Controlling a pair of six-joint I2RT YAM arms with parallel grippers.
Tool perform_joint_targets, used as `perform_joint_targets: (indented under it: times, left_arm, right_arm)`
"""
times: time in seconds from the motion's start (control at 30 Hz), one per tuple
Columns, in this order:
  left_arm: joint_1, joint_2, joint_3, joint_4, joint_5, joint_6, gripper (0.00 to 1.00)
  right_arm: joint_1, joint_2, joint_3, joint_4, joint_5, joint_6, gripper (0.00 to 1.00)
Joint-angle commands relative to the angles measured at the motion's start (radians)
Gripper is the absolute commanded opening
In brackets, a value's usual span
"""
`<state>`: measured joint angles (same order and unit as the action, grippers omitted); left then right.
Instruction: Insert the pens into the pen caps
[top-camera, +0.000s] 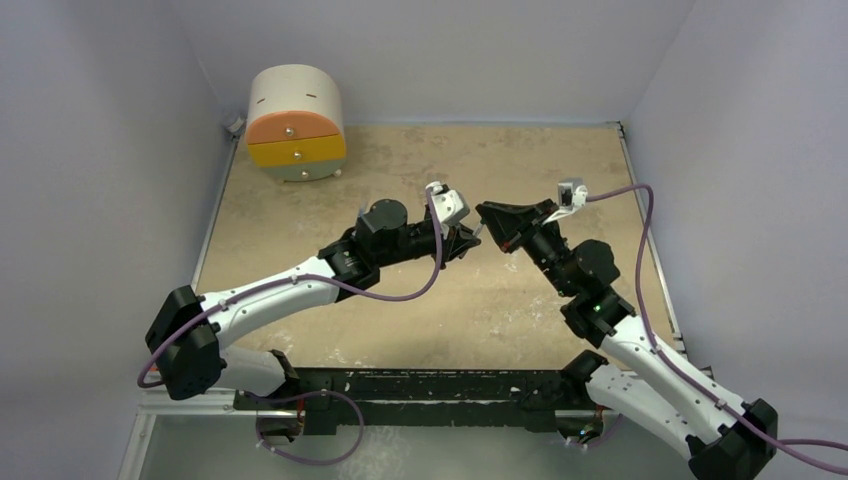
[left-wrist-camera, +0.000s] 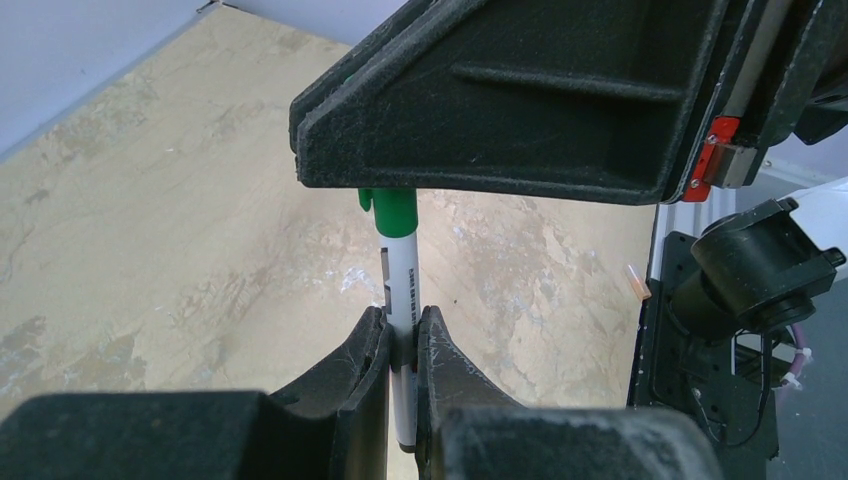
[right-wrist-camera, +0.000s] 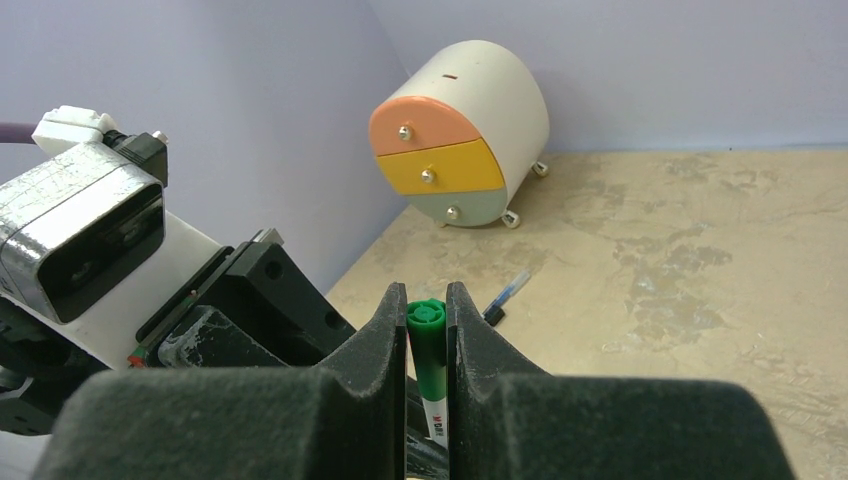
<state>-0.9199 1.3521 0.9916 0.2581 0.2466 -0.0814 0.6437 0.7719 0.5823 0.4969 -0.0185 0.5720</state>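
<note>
My left gripper (left-wrist-camera: 402, 325) is shut on a pen (left-wrist-camera: 402, 290) with a white printed barrel, held above the table. A green cap (left-wrist-camera: 393, 212) sits on the pen's far end. My right gripper (right-wrist-camera: 427, 300) is shut on that green cap (right-wrist-camera: 427, 335), and the white barrel (right-wrist-camera: 437, 415) runs out below it. In the top view both grippers meet tip to tip over the table's middle, left (top-camera: 468, 238) and right (top-camera: 488, 218). A second pen (right-wrist-camera: 505, 292) with a black cap (right-wrist-camera: 493, 315) on its end lies on the table beyond. A tiny pale cap (left-wrist-camera: 636, 283) lies by the table edge.
A round drawer unit (top-camera: 296, 122) with orange, yellow and pale green fronts stands at the back left corner, and it also shows in the right wrist view (right-wrist-camera: 460, 135). Walls close in the beige table (top-camera: 400, 320) on three sides. A black rail (top-camera: 420, 385) runs along the near edge.
</note>
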Motion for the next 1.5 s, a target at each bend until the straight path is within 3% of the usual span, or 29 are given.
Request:
perform_joint_targets:
  times: [0.0,0.47,0.8,0.9,1.0,1.07,1.13,1.27,1.33,1.37,1.4,1.43,1.47]
  left_arm:
    - [0.001,-0.072,0.14,0.434,-0.08,0.075,0.0]
    - [0.001,-0.064,0.169,0.459,-0.074,0.063,0.0]
    - [0.001,-0.076,0.03,0.502,-0.083,-0.015,0.0]
    - [0.001,-0.08,-0.036,0.515,-0.076,-0.063,0.0]
    - [0.001,-0.087,-0.089,0.474,-0.079,-0.082,0.0]
    - [0.001,-0.099,-0.14,0.465,-0.115,-0.089,0.0]
    - [0.001,-0.112,-0.2,0.461,-0.163,-0.093,0.0]
    - [0.01,-0.126,-0.261,0.38,-0.283,-0.108,0.0]
    - [0.033,-0.136,-0.289,0.36,-0.315,-0.135,0.0]
    - [0.048,-0.147,-0.3,0.347,-0.322,-0.152,0.0]
    - [0.055,-0.16,-0.308,0.334,-0.326,-0.164,0.0]
    - [0.057,-0.176,-0.317,0.321,-0.326,-0.17,0.0]
    - [0.056,-0.193,-0.328,0.317,-0.322,-0.176,0.0]
  right_arm:
    - [0.063,0.036,-0.083,-0.285,-0.33,0.106,0.0]
    - [0.065,0.024,-0.139,-0.287,-0.327,0.122,0.0]
    - [0.065,-0.07,-0.025,-0.4,-0.209,0.088,0.01]
    - [0.064,-0.068,0.023,-0.408,-0.179,0.071,0.12]
    - [0.064,-0.062,0.065,-0.45,-0.137,0.043,0.41]
    - [0.065,-0.065,0.069,-0.465,-0.101,0.033,0.52]
    - [0.063,-0.082,0.059,-0.466,-0.088,0.027,0.57]
    - [0.064,-0.169,0.016,-0.469,-0.048,0.041,0.59]
    - [0.064,-0.222,-0.002,-0.476,-0.013,0.062,0.48]
    - [0.063,-0.247,-0.006,-0.487,0.012,0.082,0.36]
    - [0.064,-0.272,0.001,-0.504,0.046,0.107,0.11]
    - [0.063,-0.292,0.013,-0.525,0.075,0.13,0.0]
    - [0.065,-0.309,0.023,-0.542,0.099,0.152,0.0]
